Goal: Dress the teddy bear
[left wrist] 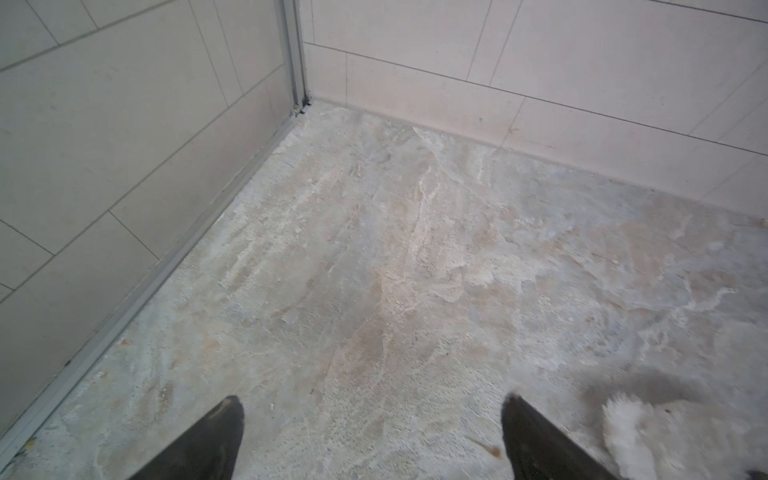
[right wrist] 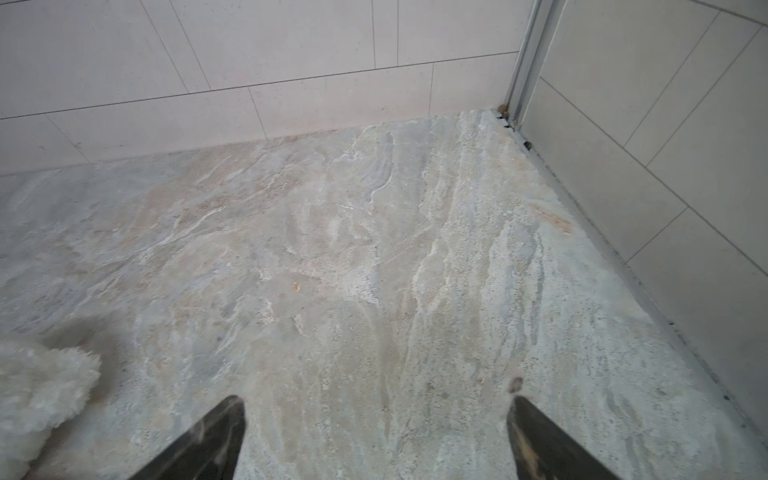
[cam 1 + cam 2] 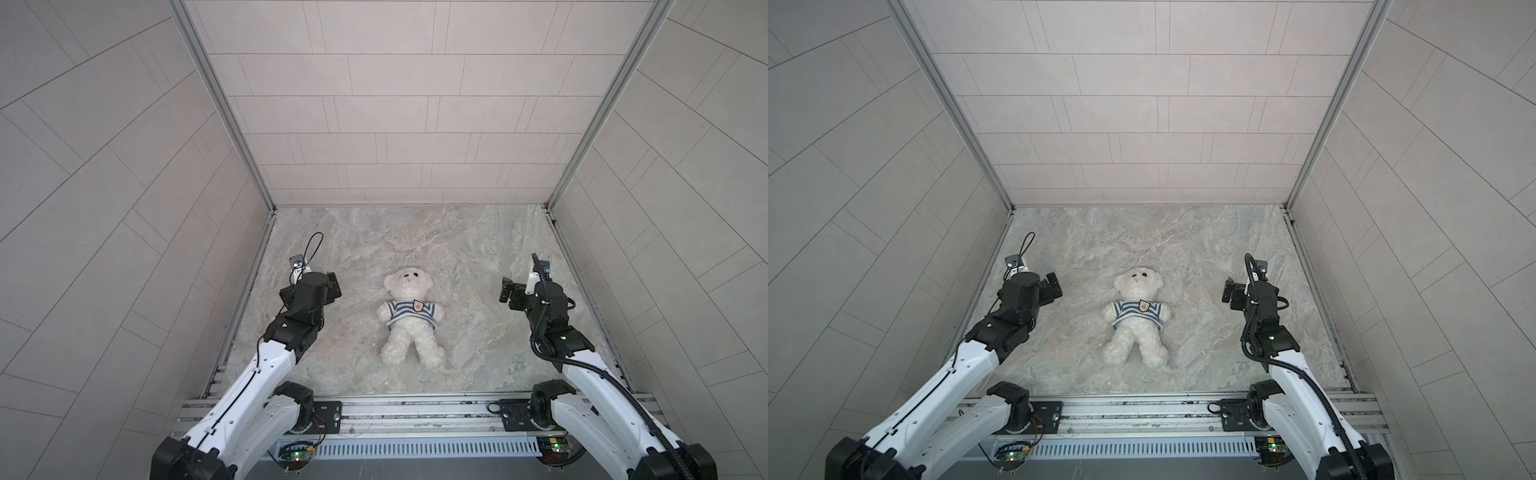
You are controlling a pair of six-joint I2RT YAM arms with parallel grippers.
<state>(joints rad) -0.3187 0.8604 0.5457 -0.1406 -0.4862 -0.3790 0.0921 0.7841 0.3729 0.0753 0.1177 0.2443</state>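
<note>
The teddy bear (image 3: 409, 282) (image 3: 1139, 284) lies on its back in the middle of the marbled table, head toward the back wall, legs spread toward the front. It wears a blue-and-white striped shirt (image 3: 405, 313) (image 3: 1129, 311) with a badge on the chest. My left gripper (image 3: 334, 286) (image 3: 1054, 286) hovers to the bear's left at head height, open and empty. My right gripper (image 3: 507, 293) (image 3: 1229, 293) hovers to its right, also open and empty. Both wrist views show wide-apart fingers over bare table, left gripper (image 1: 372, 399) and right gripper (image 2: 376, 399), with white fur (image 1: 648, 436) (image 2: 37, 386) at the edge.
Tiled walls close in the table on the left (image 3: 124, 208), back (image 3: 407, 124) and right (image 3: 665, 208), with aluminium posts in the back corners. A metal rail (image 3: 415, 409) carrying both arm bases runs along the front edge.
</note>
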